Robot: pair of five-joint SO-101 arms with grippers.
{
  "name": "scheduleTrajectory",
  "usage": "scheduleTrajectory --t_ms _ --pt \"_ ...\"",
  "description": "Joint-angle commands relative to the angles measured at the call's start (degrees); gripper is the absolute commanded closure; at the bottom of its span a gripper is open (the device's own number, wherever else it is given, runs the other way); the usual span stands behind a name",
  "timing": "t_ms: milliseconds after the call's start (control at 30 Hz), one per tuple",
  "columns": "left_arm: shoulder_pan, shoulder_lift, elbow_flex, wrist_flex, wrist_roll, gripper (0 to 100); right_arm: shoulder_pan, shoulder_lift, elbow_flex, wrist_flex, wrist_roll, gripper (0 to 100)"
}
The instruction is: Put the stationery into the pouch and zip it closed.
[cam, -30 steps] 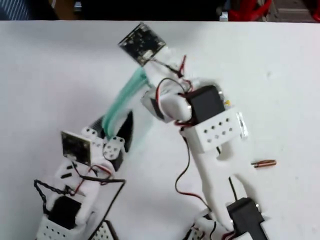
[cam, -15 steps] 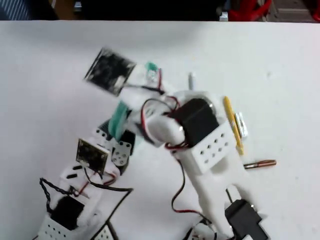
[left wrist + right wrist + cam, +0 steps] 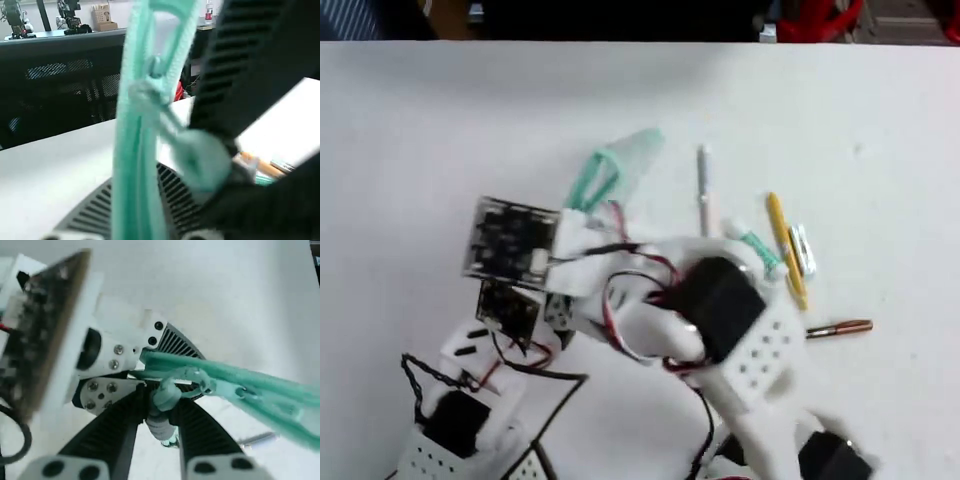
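- The teal pouch (image 3: 615, 170) sits left of the middle of the white bench (image 3: 880, 120). It is held on edge, and its free end points toward the far side of the bench.
- The left gripper (image 3: 142, 367) holds the near end of the pouch. Its jaws are closed on the fabric, with one ribbed jaw behind the pouch and the white jaw with screws in front.
- In the left wrist view the zipped edge of the pouch rises straight up over the ribbed jaw, with the room behind it.
- The right gripper (image 3: 161, 401) comes in just beside the left one. Its two black ribbed jaws are pinched on the zip pull (image 3: 165, 394), a rounded teal tab hanging from the slider at the held end of the pouch.
- In the high view the two wrist camera boards lie close together over that end of the pouch, and the right arm crosses the bench from the near right.
- A white pen (image 3: 703, 190) lies on the bench just right of the pouch, pointing toward the far side.
- A yellow pen (image 3: 780, 240) lies farther right, with a small silver piece (image 3: 802, 250) just beside it; I cannot tell what that piece is.
- A copper-coloured pen (image 3: 838, 327) lies nearer, well apart from the pouch.
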Motion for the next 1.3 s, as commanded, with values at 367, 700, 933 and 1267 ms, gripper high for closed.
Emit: scheduleTrajectory --t_ms 367,700,933,1267 --pt "-0.3 -0.5 -0.7 -0.4 -0.5 98 9.4 -9.4 -13.8 -2.8 -5.3 77.6" --pt "-0.5 -0.5 -0.7 -0.3 -0.5 98 9.7 14.6 -31.0 0.2 -9.2 98.5" --pt "-0.5 -0.5 -0.7 -0.3 -0.5 98 17.6 21.1 -32.0 0.3 -9.5 98.1" --pt "-0.6 -0.5 -0.7 -0.4 -0.5 98 18.5 18.4 -22.9 0.2 -9.0 98.1"
